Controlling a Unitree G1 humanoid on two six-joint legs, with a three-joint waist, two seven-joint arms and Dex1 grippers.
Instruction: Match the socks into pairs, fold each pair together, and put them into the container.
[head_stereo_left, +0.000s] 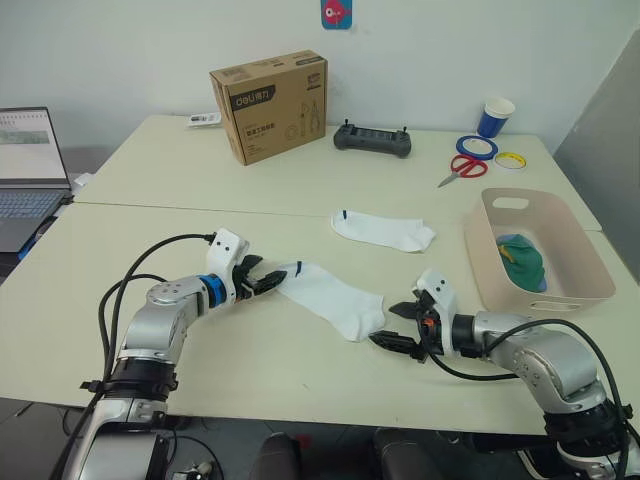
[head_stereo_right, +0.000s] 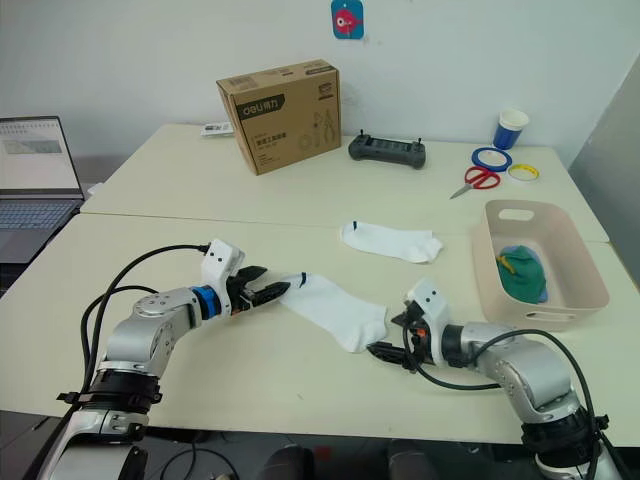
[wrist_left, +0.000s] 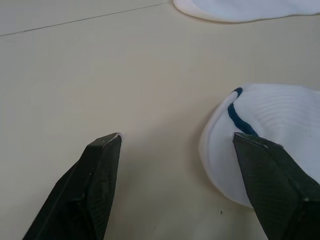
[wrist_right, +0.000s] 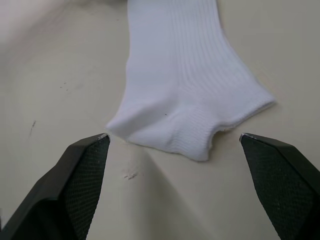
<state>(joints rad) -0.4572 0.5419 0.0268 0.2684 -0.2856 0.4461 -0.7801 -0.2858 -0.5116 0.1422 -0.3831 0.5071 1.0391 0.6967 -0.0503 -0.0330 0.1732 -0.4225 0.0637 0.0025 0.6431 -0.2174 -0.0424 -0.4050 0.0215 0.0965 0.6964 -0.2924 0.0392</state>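
- Left tool (head_stereo_left: 268, 280) released, fingers spread wide, one fingertip (wrist_left: 250, 145) over the blue-marked end of the near white sock (head_stereo_left: 330, 297), the other on bare bench (head_stereo_left: 150, 230).
- Right tool (head_stereo_left: 398, 327) released too, jaws wide, the sock's opposite end just ahead and between them, not yet gripped.
- Near white sock flat on the bench, stretched between both tools; second white sock (head_stereo_left: 383, 230) farther out, apart from both tools.
- Pink container (head_stereo_left: 580, 262) off to the right tool's outer side, already holding green and light blue socks (head_stereo_left: 522, 259).
- Likely risks: closing too high and pinching nothing but air; closing too low and scraping the bench, bunching the thin fabric instead of lifting one layer.
- Uneven closing of the two tools probably dragging the sock sideways, spoiling alignment with its partner before the fold.
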